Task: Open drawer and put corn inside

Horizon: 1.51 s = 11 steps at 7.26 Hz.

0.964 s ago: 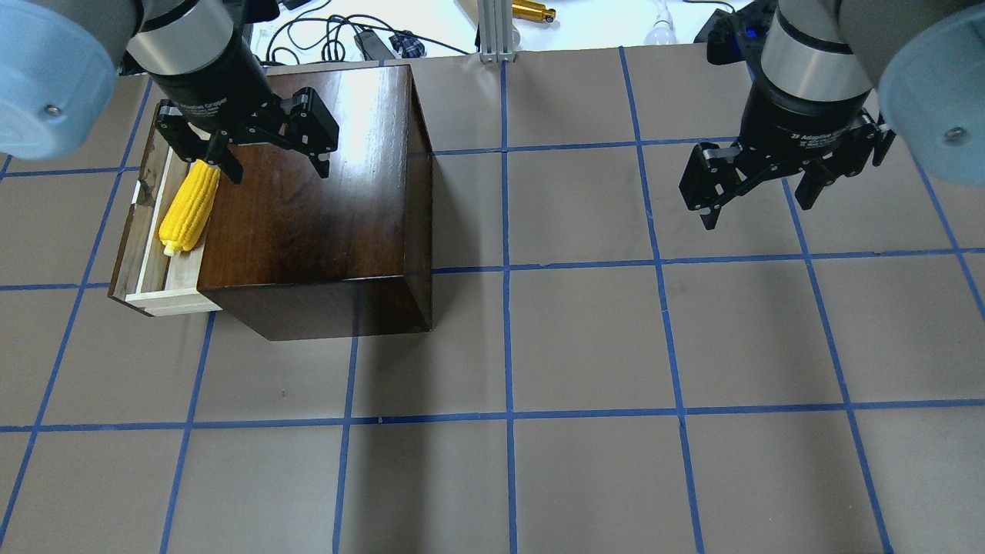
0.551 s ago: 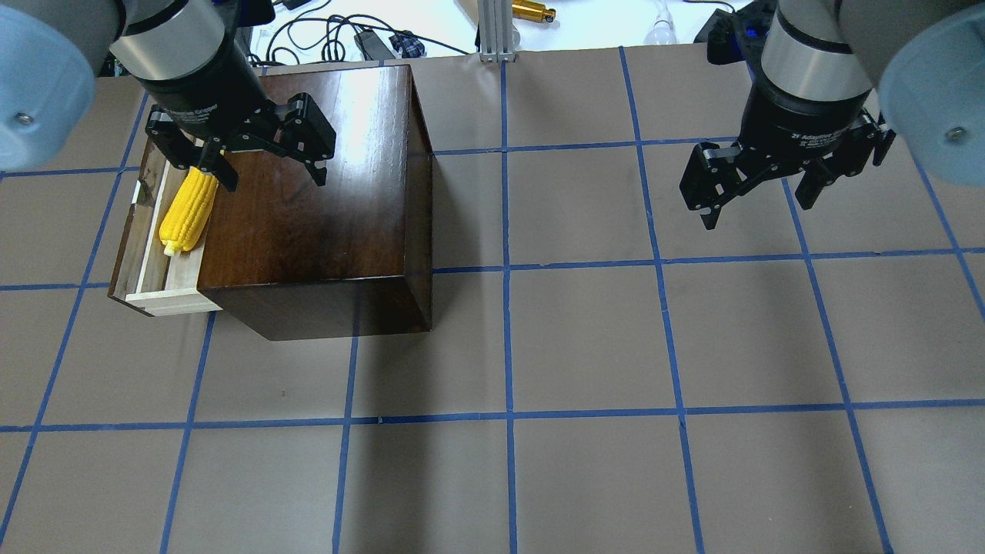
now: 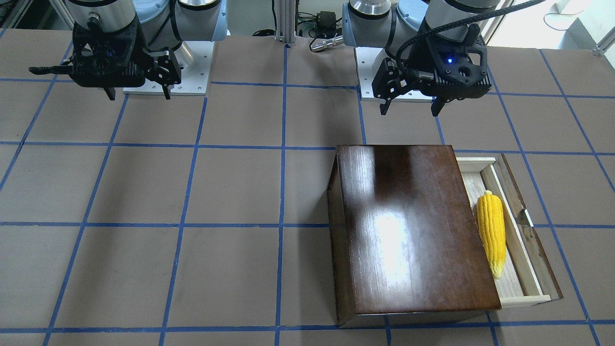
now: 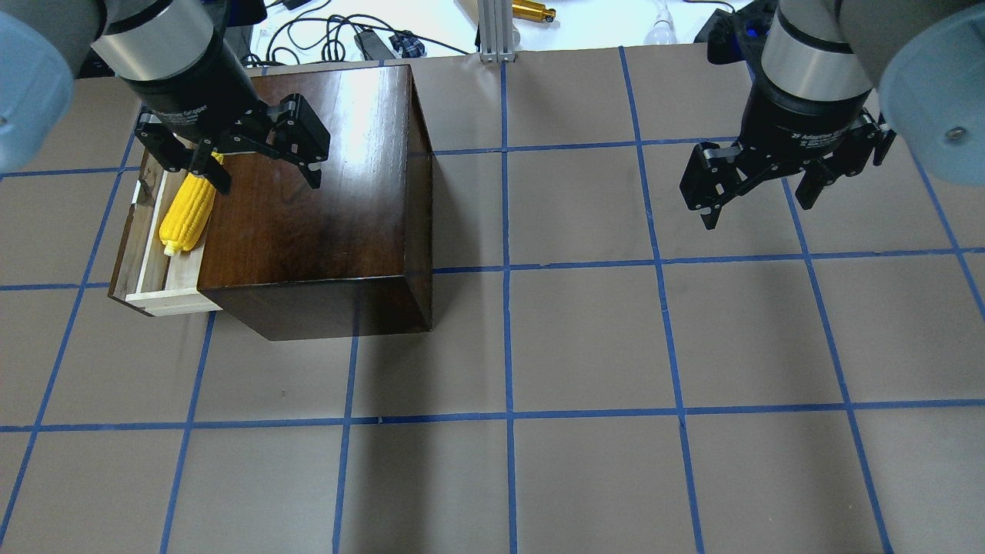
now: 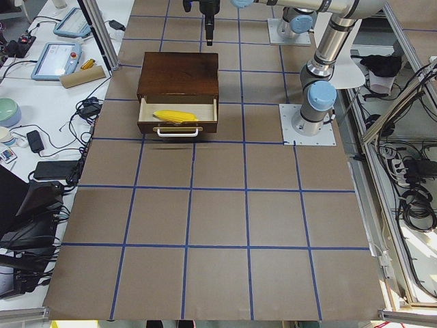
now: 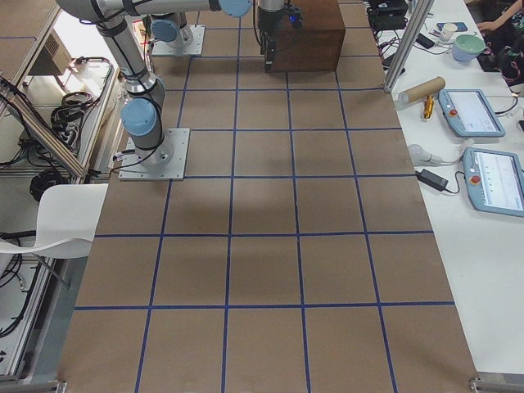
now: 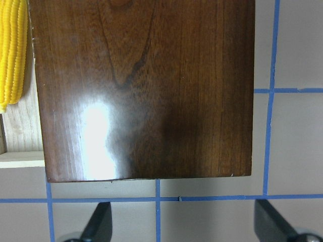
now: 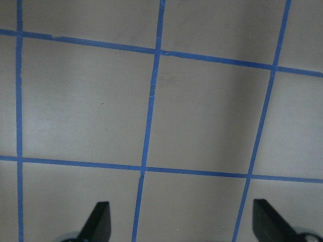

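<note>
The drawer (image 4: 146,265) of the dark-brown wooden box (image 4: 308,215) stands pulled out to the box's left. The yellow corn (image 4: 187,217) lies lengthwise in the drawer, free of any gripper. It also shows in the front view (image 3: 492,230), the left side view (image 5: 175,116) and the left wrist view (image 7: 12,55). My left gripper (image 4: 269,183) is open and empty, raised above the box's near top edge (image 3: 409,112). My right gripper (image 4: 756,214) is open and empty above bare table at the right (image 3: 140,96).
The table is brown with a blue tape grid (image 4: 508,415). Cables and a metal post (image 4: 492,31) sit beyond its far edge. Both robot bases (image 3: 168,62) stand on the table's robot side. Tablets and a cardboard tube (image 6: 422,88) lie on a side bench.
My left gripper has drawn back and up from the corn's end, staying open. The corn stays in the drawer. The right arm has not moved.
</note>
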Each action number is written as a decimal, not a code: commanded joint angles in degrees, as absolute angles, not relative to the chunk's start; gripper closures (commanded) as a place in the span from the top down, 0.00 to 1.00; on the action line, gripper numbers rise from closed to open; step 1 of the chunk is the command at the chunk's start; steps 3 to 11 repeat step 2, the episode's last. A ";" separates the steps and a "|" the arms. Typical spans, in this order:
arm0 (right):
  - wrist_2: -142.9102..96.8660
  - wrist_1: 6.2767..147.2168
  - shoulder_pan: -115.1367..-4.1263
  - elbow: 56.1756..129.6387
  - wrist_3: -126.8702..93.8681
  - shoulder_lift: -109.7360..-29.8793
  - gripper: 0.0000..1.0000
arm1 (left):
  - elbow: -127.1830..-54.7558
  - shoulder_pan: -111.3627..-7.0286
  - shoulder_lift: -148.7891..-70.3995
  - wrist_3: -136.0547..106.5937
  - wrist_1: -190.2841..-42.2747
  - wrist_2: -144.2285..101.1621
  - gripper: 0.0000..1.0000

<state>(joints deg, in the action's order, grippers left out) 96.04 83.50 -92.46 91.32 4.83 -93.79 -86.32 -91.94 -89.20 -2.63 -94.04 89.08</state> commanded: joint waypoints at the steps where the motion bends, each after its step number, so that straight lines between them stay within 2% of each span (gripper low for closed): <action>1: 96.06 83.50 -92.46 91.32 4.83 -93.87 1.00 | -86.31 -91.85 -89.12 -2.64 -94.04 89.47 1.00; 11: 96.06 83.50 -92.46 91.32 4.83 -93.87 1.00 | -86.31 -91.85 -89.12 -2.64 -94.04 89.39 1.00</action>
